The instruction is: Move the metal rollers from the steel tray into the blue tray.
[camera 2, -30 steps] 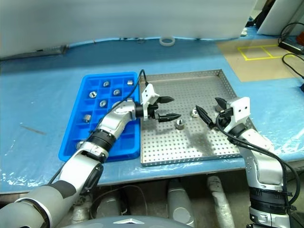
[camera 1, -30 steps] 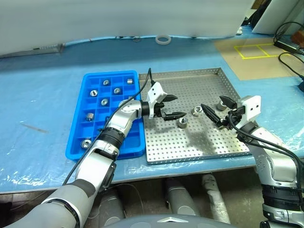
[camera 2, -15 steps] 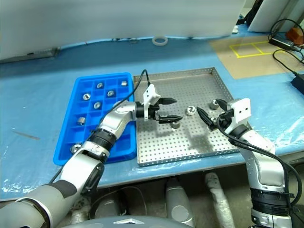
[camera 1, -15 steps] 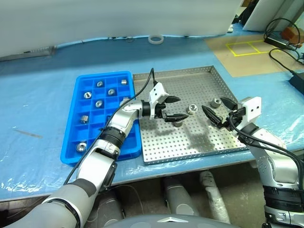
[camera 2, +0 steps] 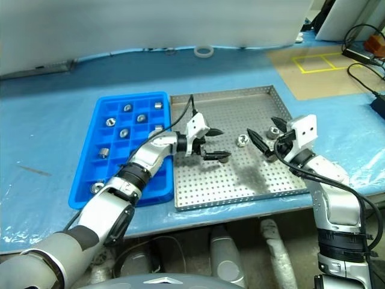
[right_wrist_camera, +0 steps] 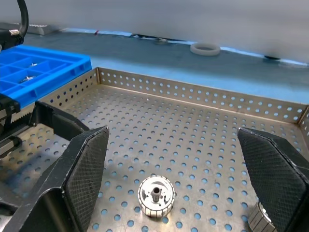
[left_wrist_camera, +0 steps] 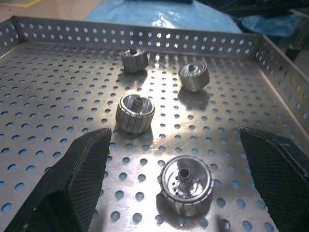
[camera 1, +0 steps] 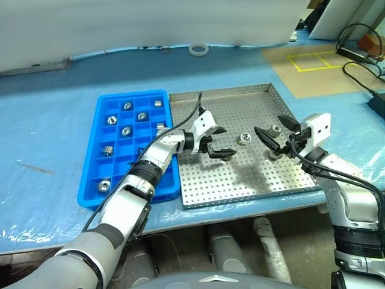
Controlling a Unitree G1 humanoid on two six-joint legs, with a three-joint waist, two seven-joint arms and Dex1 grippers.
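Observation:
The steel tray [camera 1: 252, 174] lies right of the blue tray [camera 1: 133, 94]. Several metal rollers rest on its perforated floor: one [left_wrist_camera: 185, 184] lies between the lines of my left gripper's open fingers, untouched, another [camera 1: 244, 139] is mid-tray, and a third [camera 1: 275, 128] sits by my right gripper. My left gripper [camera 1: 227, 141] hovers low over the tray's middle, pointing right, holding nothing. My right gripper [camera 1: 268, 124] stands open over the tray's right part, pointing left, with a roller [right_wrist_camera: 156, 195] on the floor ahead of it. Several rollers [camera 1: 142, 116] sit in the blue tray's compartments.
A white tape ring [camera 1: 198, 49] lies on the blue-covered table behind the trays. Black cables [camera 1: 361, 54] and a yellow-marked board [camera 1: 313, 60] are at the far right. The table's front edge runs just below both trays.
The whole view shifted between the oldest frames and the later ones. My left gripper has moved right and down, closer to the tray floor. My right gripper has stayed put, open.

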